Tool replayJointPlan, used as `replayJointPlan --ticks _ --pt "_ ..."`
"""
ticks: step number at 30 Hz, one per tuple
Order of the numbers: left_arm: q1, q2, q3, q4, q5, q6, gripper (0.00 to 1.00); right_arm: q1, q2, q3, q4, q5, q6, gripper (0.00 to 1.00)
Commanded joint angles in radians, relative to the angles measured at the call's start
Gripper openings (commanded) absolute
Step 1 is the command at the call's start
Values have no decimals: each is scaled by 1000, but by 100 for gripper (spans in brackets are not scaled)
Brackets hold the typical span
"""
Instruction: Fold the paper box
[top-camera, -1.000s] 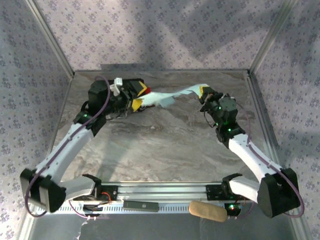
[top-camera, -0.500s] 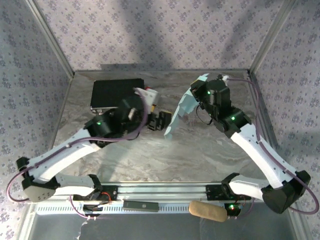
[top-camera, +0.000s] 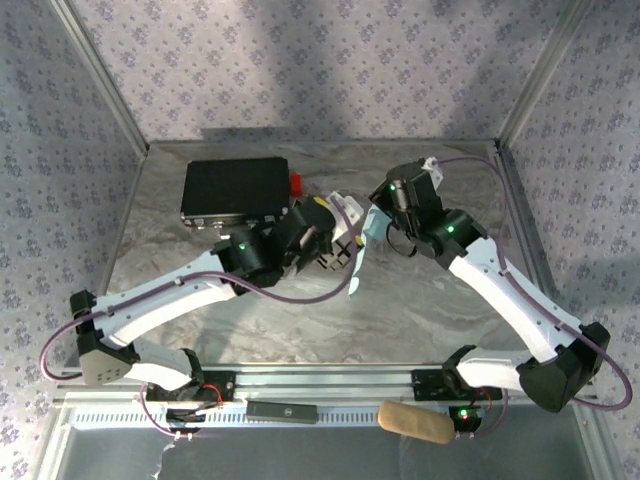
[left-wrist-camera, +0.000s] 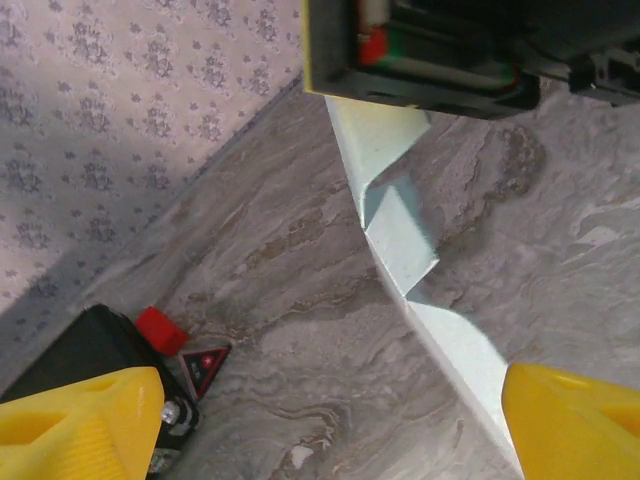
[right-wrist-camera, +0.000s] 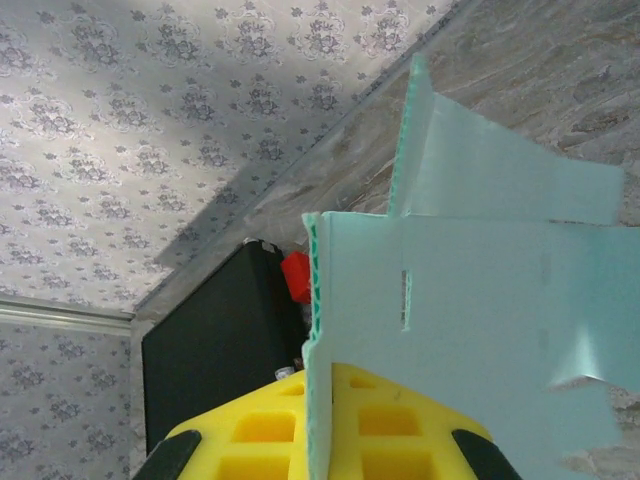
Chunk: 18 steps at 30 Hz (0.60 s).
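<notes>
Our right gripper (right-wrist-camera: 318, 410) pinches the paper box (right-wrist-camera: 460, 320) by one edge, upright over the counter (top-camera: 420, 310), beside our wide-spread left gripper (left-wrist-camera: 330, 425); we judge the card light, springy and easily creased, best held near its fold lines.

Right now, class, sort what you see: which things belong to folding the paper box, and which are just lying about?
In the job: pale blue, thin card paper box, pinched in the shut right gripper; open left gripper.
Lying about: black rectangular case with a red part, far left; tan oblong pad at the near edge.
</notes>
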Motion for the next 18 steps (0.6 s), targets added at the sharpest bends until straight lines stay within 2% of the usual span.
replayJointPlan --ticks 1,5,9,16,18 --pt "-48 35 16 103 -139 67 89 7 1 37 -27 10 36 0" --pt "-109 78 -39 275 -304 128 91 7 -12 34 -31 6 76 0" --pt "-113 147 -49 380 -432 176 92 7 -26 34 -31 -6 101 0" --pt "-81 235 4 376 -448 176 89 3 -53 27 -20 -28 125 0" --pt "-73 244 5 378 -456 175 85 2 -57 26 -19 -37 128 0"
